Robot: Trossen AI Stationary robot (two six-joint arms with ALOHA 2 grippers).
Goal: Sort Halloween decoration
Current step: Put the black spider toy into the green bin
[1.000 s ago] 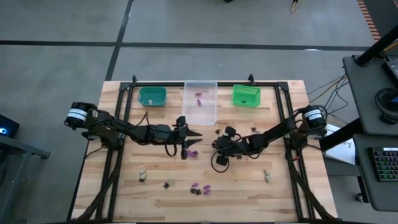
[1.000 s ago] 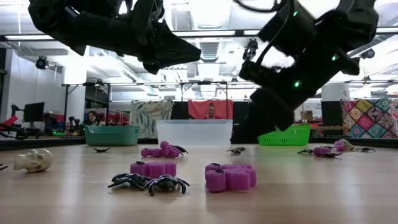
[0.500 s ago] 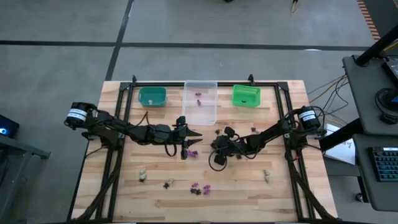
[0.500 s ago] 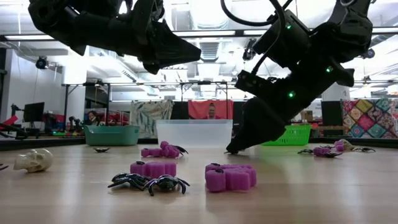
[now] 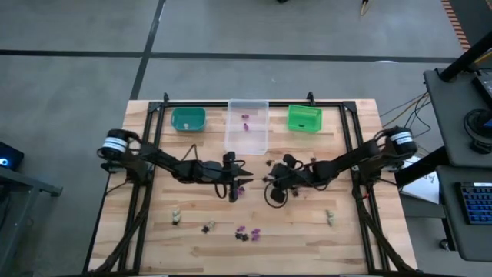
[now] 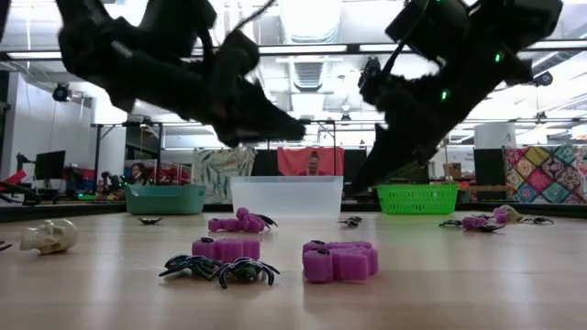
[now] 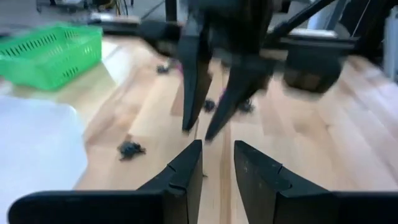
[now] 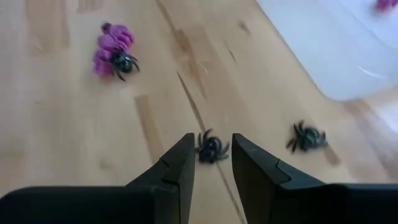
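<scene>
Right end effector (image 8: 210, 163) near tabletop (image 5: 154, 223) centre, fingers narrowly parted, straddling small black spider (image 8: 212, 148), not gripping yet. Second spider (image 8: 307, 137) lies beside it. Best approach, likely: centre fingers on spider, lower fully, close gently, then lift. Left end effector (image 7: 216, 163) hovers opposite, narrow gap, empty.

The table (image 5: 154, 231) is pale wooden planking with visible grain and a smooth, slightly satin face. The spiders (image 8: 212, 148) are glossy black plastic, catching small highlights; the purple trinkets (image 6: 340, 261) look matt and a little lumpy. The middle bin (image 5: 247, 131) is clear smooth plastic, the green bin (image 7: 50, 53) plastic lattice. The gripper fingers (image 8: 177, 177) look matt black.
</scene>
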